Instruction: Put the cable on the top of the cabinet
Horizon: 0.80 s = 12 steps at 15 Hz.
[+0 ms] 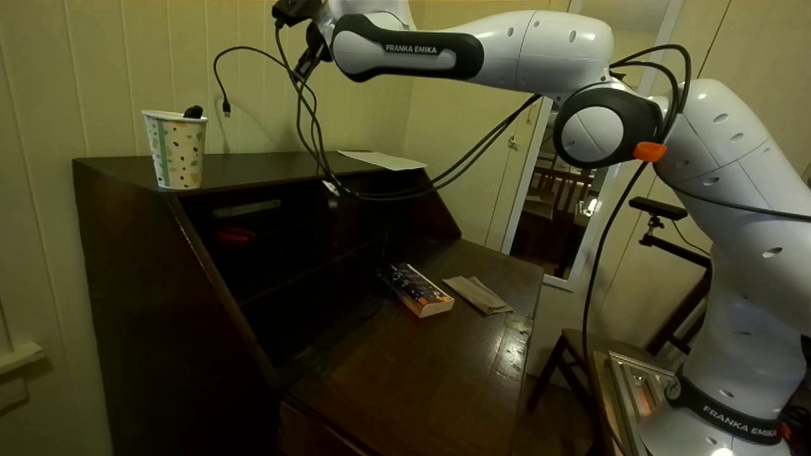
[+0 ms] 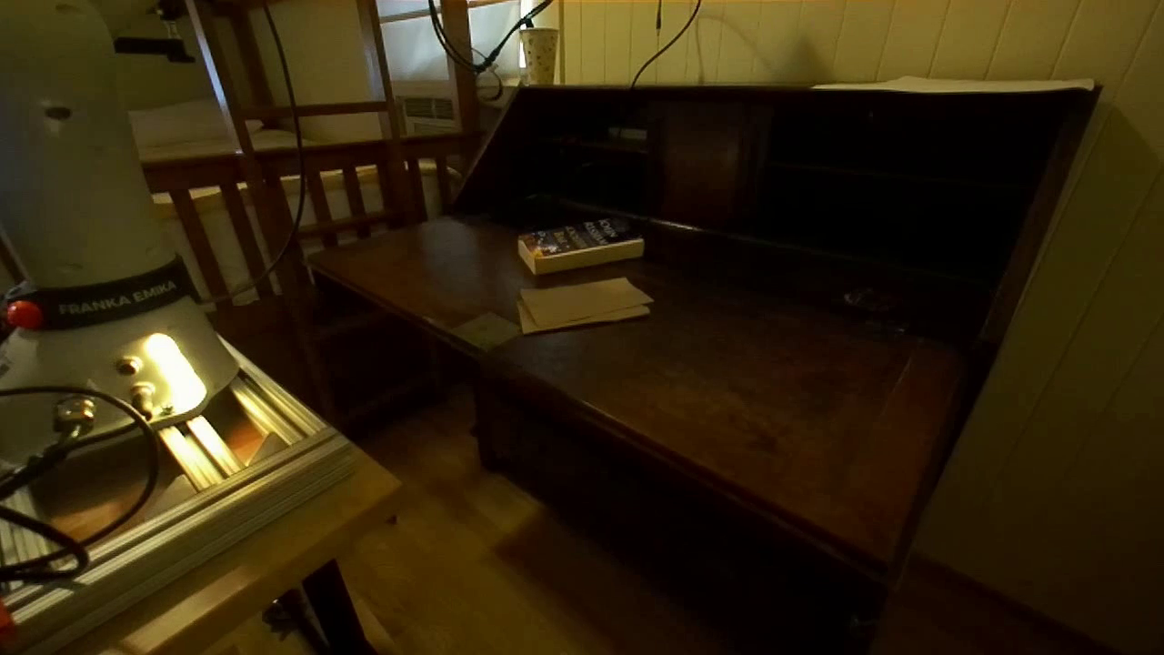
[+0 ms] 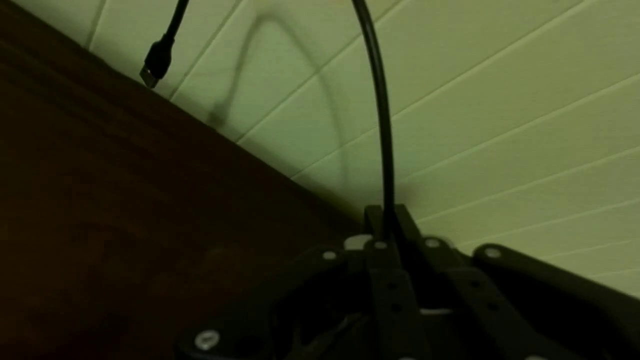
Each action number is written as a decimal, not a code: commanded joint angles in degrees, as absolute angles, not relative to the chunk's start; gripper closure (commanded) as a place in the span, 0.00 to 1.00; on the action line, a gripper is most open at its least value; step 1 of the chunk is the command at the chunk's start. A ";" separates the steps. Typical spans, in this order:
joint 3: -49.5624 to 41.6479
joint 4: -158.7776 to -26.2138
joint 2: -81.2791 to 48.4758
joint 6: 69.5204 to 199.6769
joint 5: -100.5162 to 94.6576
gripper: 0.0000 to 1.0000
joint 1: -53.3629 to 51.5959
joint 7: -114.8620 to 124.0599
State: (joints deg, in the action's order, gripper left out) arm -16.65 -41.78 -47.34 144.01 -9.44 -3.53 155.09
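Note:
The cable (image 1: pixel 248 48) is a thin black cord in my gripper (image 1: pixel 299 74), high above the cabinet top. Its free end arches away from the fingers, and the small plug (image 1: pixel 226 107) hangs in the air near the wall. In the wrist view the cable (image 3: pixel 382 110) runs up from between the closed fingertips of the gripper (image 3: pixel 386 215), and the plug (image 3: pixel 157 60) hangs at upper left. The dark brown cabinet (image 1: pixel 266 170) stands below; it also shows in the wrist view (image 3: pixel 125 210). In an exterior view part of the cable (image 2: pixel 668 43) hangs to the cabinet's top edge (image 2: pixel 727 89); the gripper is out of view there.
A spotted paper cup (image 1: pixel 179 152) stands on the cabinet top's near corner. A white sheet (image 1: pixel 386 160) lies at the top's far end. A book (image 1: pixel 421 291) and folded brown paper (image 1: pixel 478 295) lie on the fold-down desk. The arm's thicker cables (image 1: pixel 380 196) loop before the cabinet.

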 commanded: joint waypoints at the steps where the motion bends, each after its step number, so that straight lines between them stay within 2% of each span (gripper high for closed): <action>1: -17.16 -40.14 -49.42 140.57 -9.82 0.99 -4.68 156.31; 7: -16.40 -39.28 -50.95 135.19 -9.01 0.99 -5.16 155.41; 8: -16.21 -39.28 -50.89 134.19 -8.85 0.70 -5.12 155.22; 10: -16.26 -38.93 -50.85 133.22 -8.94 0.62 -5.01 155.06; 12: -16.47 -38.45 -50.38 132.58 -8.93 0.48 -4.65 155.24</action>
State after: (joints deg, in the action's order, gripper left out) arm -16.43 -41.38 -49.91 134.79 -9.43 -5.29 155.04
